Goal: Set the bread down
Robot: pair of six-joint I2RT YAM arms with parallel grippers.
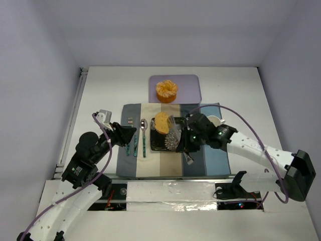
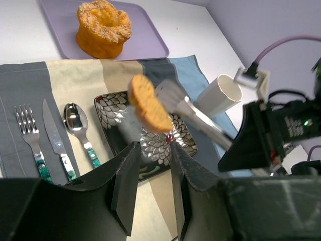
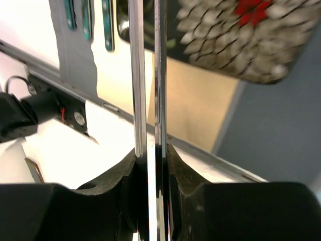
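Note:
The bread (image 1: 161, 122), a small golden slice with a browner edge, hangs just above the black flower-patterned plate (image 1: 159, 144), pinched in the tips of metal tongs (image 1: 175, 131). My right gripper (image 1: 187, 145) is shut on the tongs' handles (image 3: 146, 75); its jaws press both blades together (image 3: 150, 150). In the left wrist view the bread (image 2: 149, 106) sits in the tongs (image 2: 186, 108) over the plate (image 2: 108, 108). My left gripper (image 1: 131, 134) is open and empty, hovering over the cutlery at the placemat's left (image 2: 150, 150).
A ring-shaped cake (image 1: 166, 90) stands on a purple tray (image 1: 189, 85) behind the plate. A fork (image 2: 27, 131), knife (image 2: 52, 135) and spoon (image 2: 75, 118) lie left of the plate on the striped placemat (image 1: 210, 155). A white cup (image 1: 214, 120) is at the right.

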